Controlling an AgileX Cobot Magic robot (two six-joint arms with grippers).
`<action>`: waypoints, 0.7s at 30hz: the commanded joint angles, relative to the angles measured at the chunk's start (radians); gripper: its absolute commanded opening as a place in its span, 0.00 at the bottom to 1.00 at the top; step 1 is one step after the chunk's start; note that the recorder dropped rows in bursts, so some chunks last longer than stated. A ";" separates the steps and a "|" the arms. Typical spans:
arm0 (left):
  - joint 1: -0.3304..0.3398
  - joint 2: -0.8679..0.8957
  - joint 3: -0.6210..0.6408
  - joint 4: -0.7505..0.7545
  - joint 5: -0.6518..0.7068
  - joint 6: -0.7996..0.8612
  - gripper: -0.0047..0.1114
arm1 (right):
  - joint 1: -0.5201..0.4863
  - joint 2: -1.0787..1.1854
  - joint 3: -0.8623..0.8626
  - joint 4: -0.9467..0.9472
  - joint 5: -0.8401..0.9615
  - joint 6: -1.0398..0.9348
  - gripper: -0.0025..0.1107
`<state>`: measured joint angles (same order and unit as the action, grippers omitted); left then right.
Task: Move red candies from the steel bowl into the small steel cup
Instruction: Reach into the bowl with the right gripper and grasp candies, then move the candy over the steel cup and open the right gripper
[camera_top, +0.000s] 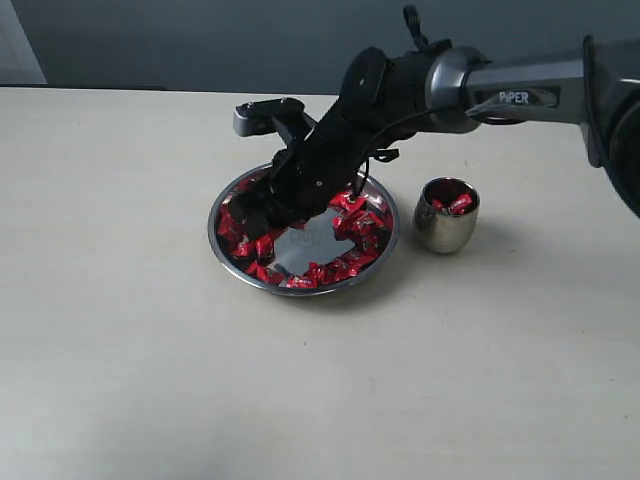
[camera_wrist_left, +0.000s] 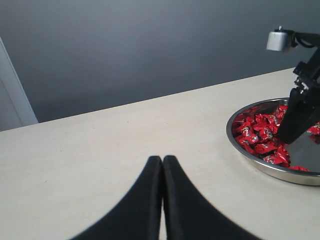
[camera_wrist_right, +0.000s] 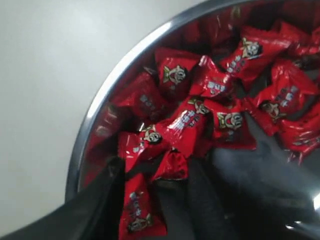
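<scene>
Right arm (camera_top: 400, 95) slants down, its end effector (camera_top: 252, 213) spread among red candies (camera_top: 356, 226).

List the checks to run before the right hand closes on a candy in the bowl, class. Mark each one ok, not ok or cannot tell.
1. Right hand open: ok, its jaws stand apart.
2. Right hand down in the bowl, among the candies: ok.
3. Only one candy between the jaws: cannot tell. The wrappers lie packed against each other there.
4. Cup upright beside the bowl and apart from it: ok. It has a few candies inside.
5. Left hand out of the way: ok. It is shut, over bare table, clear of the bowl.
</scene>
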<state>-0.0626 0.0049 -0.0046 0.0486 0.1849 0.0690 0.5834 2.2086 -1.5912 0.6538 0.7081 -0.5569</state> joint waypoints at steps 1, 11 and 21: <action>0.001 -0.005 0.005 -0.002 -0.005 -0.002 0.06 | 0.000 0.034 0.000 -0.003 -0.012 -0.008 0.38; 0.001 -0.005 0.005 -0.002 -0.005 -0.002 0.06 | 0.000 0.060 0.000 0.003 -0.051 -0.008 0.38; 0.001 -0.005 0.005 -0.002 -0.005 -0.002 0.06 | -0.002 0.057 0.000 -0.005 -0.029 -0.008 0.13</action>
<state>-0.0626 0.0049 -0.0046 0.0486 0.1849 0.0690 0.5834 2.2847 -1.5912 0.6617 0.6639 -0.5576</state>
